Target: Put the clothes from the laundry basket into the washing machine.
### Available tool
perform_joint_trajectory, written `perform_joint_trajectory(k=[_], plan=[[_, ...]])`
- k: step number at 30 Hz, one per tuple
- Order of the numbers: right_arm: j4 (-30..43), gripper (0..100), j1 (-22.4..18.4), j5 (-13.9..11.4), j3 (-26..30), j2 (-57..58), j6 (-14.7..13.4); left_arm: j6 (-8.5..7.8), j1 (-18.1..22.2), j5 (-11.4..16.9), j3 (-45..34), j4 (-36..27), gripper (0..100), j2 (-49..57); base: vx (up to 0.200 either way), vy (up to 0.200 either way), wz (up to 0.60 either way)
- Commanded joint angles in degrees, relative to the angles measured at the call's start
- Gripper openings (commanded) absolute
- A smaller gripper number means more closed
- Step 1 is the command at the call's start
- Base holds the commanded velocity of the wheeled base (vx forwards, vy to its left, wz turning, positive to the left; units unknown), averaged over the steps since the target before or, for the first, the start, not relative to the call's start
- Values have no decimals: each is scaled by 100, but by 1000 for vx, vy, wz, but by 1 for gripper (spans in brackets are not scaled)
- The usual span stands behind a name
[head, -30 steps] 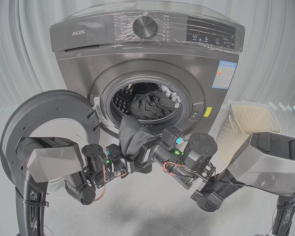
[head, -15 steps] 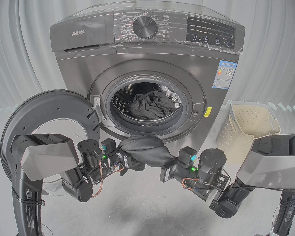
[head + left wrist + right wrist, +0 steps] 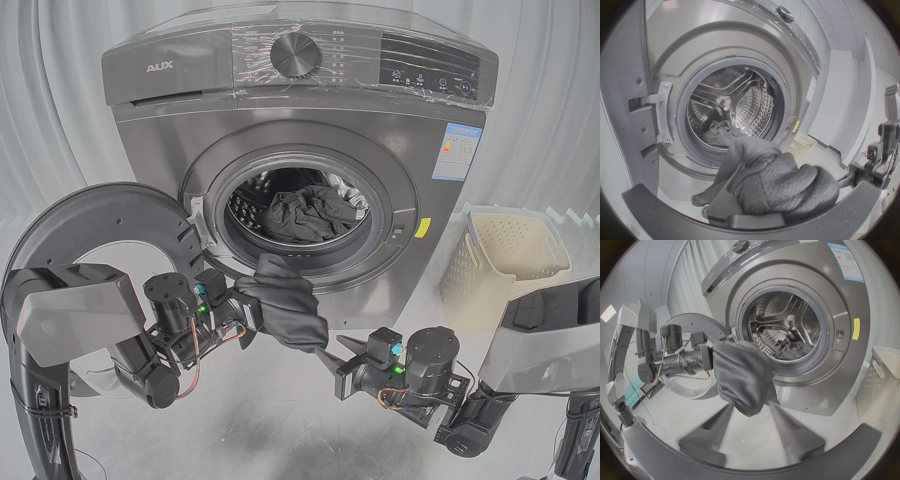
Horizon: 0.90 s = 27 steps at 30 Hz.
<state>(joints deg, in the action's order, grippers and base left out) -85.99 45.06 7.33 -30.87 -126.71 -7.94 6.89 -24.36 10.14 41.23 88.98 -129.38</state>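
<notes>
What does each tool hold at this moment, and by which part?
The left tool holds the dark garment by its bunched end; the right tool is open and holds nothing.

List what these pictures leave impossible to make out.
Head view: the laundry basket's bottom, hidden by its own wall.
Left wrist view: the left fingers' tips, wrapped in the held dark garment.
Left wrist view: the drum's lower front, blocked by that garment.
Head view: the blue label's print, too small.

Left gripper (image 3: pixel 262 319) clamped on a dark garment (image 3: pixel 290 306), right gripper (image 3: pixel 330 350) lower, jaws spread.
</notes>
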Motion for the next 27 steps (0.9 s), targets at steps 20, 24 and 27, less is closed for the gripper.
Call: perform_joint_trajectory(k=[20, 24, 27], plan=[[-278, 100, -507, 410, 1680, 6, -736, 146, 98, 744, -2743, 5, 0, 2435, 0, 0, 0], [-269, 100, -770, 419, 1733, 296, -806, 102, 230, 673, -2945, 5, 0, 2549, 0, 0, 0], [-260, 100, -823, 410, 1724, 524, -780, -21, 388, 664, -3059, 14, 0, 2567, 0, 0, 0]])
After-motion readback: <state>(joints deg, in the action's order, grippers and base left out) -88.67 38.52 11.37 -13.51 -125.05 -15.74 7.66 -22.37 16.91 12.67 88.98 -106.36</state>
